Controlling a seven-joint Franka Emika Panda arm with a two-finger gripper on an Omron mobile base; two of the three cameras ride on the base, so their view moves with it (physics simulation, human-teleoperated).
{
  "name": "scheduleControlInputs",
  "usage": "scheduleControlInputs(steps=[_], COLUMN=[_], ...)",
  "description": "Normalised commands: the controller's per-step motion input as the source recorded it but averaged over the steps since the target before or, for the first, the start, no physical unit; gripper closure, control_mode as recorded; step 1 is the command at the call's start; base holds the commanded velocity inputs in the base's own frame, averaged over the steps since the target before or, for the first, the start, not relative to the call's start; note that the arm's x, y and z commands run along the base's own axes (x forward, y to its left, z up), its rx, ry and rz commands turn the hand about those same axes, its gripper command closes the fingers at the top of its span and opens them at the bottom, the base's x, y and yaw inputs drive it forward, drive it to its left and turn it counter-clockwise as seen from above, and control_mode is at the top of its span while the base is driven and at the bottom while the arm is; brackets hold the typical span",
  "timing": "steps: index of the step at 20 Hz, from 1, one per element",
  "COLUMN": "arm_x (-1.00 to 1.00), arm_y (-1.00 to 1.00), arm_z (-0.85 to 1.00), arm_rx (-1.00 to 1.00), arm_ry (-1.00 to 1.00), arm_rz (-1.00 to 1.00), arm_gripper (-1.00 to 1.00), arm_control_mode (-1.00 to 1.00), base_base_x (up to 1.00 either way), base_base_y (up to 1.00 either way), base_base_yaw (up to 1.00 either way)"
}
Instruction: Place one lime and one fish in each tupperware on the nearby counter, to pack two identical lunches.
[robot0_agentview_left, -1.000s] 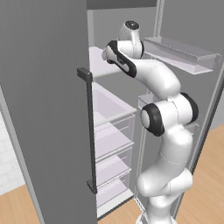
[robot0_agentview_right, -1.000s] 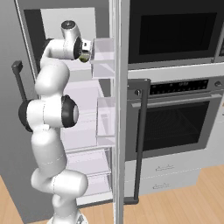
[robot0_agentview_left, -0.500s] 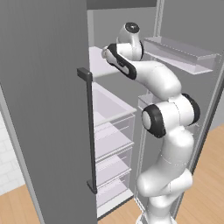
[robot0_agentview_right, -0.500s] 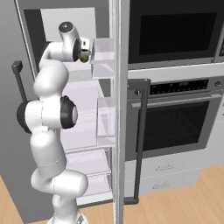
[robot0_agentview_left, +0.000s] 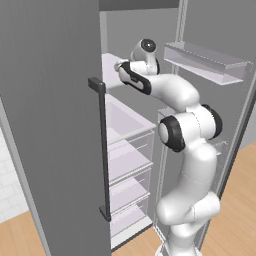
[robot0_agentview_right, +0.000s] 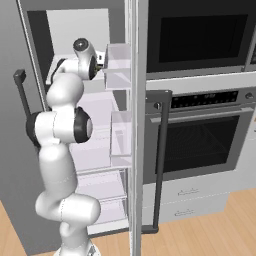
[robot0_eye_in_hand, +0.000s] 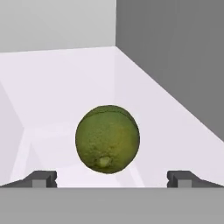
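Hand view: a round, dark olive-green lime (robot0_eye_in_hand: 107, 139) with a pitted skin rests on the pale translucent shelf (robot0_eye_in_hand: 65, 87) of the open grey refrigerator, well forward of its rear corner; the two-finger gripper (robot0_eye_in_hand: 112, 179) stands with its dark fingertips (robot0_eye_in_hand: 43, 178) spread wide apart, one to each side of the lime and not touching it; base views: the white arm (robot0_agentview_left: 175, 100) reaches onto the upper shelf beside the open door (robot0_agentview_left: 50, 125) with its dark vertical handle (robot0_agentview_left: 102, 150); to the right stands a black built-in oven (robot0_agentview_right: 200, 145).
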Motion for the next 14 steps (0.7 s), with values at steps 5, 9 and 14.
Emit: scheduleControlInputs(steps=[5,9,14], arm_x=[0.46,0.17,0.01], arm_y=[0.11,0.14,0.05], arm_z=[0.01,0.00,-0.17], arm_rx=[0.00,0.00,0.00], arm_ry=[0.08,0.06,0.00], arm_rz=[0.01,0.00,0.00], arm_gripper=[-1.00,-1.00,-1.00], arm_control_mode=[-1.00,-1.00,-1.00], base_base_x=[0.00,0.00,0.00], base_base_y=[0.00,0.00,0.00], base_base_yaw=[0.00,0.00,0.00])
